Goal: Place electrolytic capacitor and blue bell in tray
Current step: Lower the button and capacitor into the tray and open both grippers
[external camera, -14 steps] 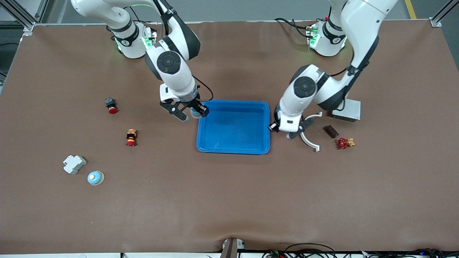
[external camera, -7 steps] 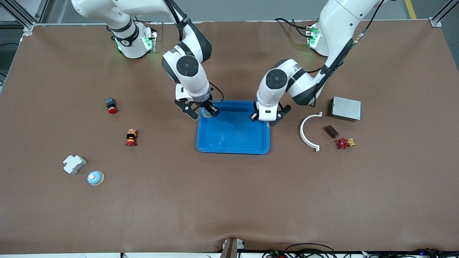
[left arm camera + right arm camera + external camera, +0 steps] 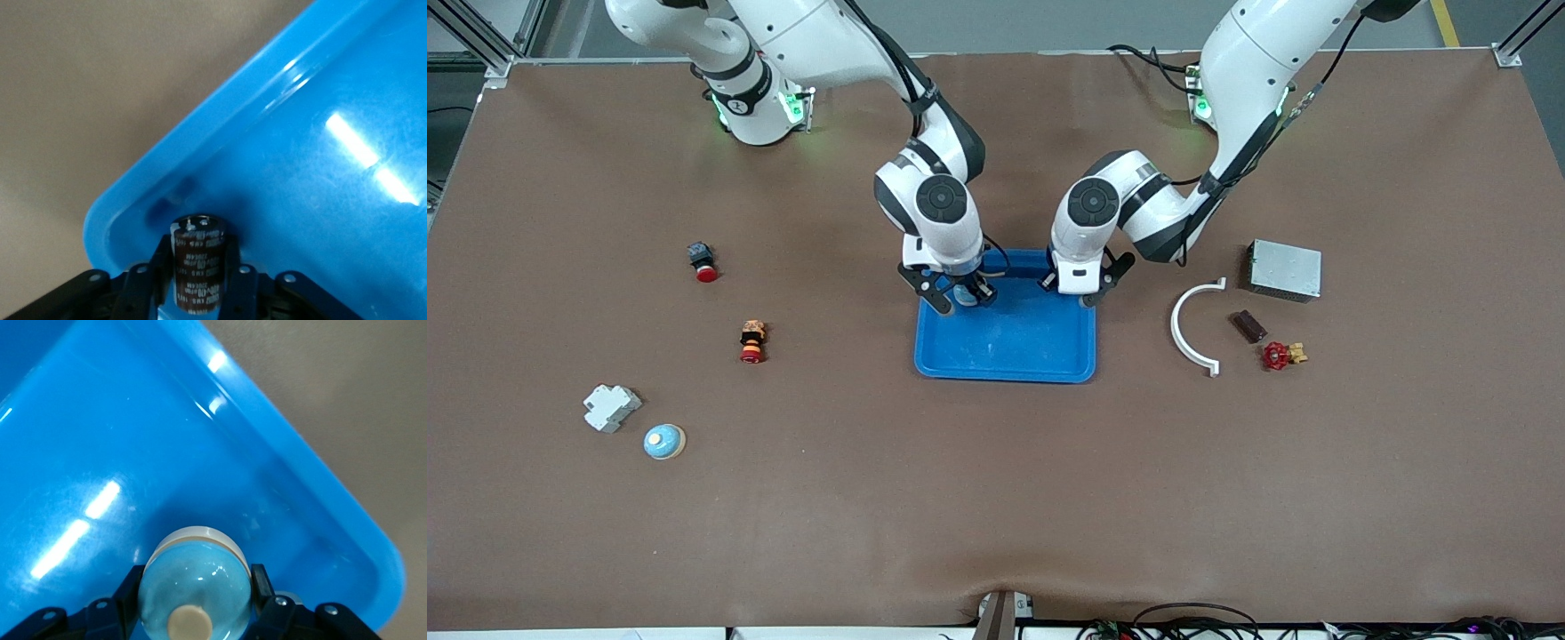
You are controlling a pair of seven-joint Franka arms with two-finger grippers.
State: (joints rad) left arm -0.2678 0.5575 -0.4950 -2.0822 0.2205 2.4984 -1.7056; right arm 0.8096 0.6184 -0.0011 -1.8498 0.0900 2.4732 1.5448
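Both grippers hold capacitor (image 3: 198,270) and bell (image 3: 195,587) over tray (image 3: 1005,356).

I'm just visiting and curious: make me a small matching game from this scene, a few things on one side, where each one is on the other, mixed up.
Things:
1. electrolytic capacitor
2. blue bell
3. white arc-shaped piece
4. second blue bell

Places:
A. on the table beside the white block
B. held in the right gripper, over the tray
C. on the table between the tray and the grey metal box
D. held in the left gripper, over a tray corner

Pairs: 1-D, 2-B, 3-C, 4-A
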